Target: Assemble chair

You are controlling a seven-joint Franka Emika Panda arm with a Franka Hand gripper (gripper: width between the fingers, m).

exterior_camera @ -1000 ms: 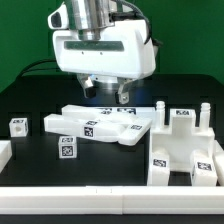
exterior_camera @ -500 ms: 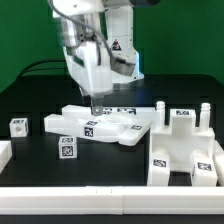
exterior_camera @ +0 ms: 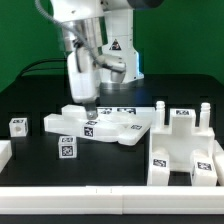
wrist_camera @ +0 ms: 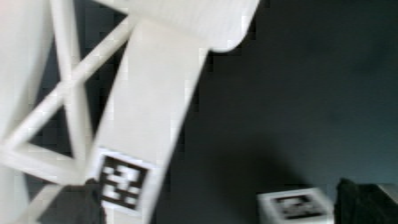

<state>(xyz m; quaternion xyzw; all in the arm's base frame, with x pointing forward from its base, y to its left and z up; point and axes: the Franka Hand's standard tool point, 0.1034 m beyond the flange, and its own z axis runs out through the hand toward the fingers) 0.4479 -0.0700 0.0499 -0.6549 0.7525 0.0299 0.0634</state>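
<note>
**Step in hand (judged):** the arm is making an approach for a first grasp on the flat slab (exterior_camera: 105, 126) of the chair kit.

**Location of parts:** the slab is lying flat near the middle of the worktop (exterior_camera: 110, 170). The large blocky piece (exterior_camera: 186, 150) is sitting just beside it toward the exterior view's right. A small tagged block (exterior_camera: 66, 150) is standing close in front.

**Hand:** the hand (exterior_camera: 86, 100) is hovering over the slab's end toward the exterior view's left. Its fingers are spread wide and it is carrying nothing. Whether the tips are touching the slab cannot be told.

**Doing the step well:**
- The fingers should be straddling the slab across its narrow width, one on each long edge.
- In the wrist view the slab (wrist_camera: 160, 110) is running off to one side, so a centring correction looks advisable before closing.
- The descent should be stopping short of the worktop.
- The small block nearby should be kept clear of the fingers.

**Pose:** the arm (exterior_camera: 108, 45) is reaching down from above. The wrist is turned so the hand is showing its narrow side to the exterior camera, with the fingers pointing almost straight down.
</note>
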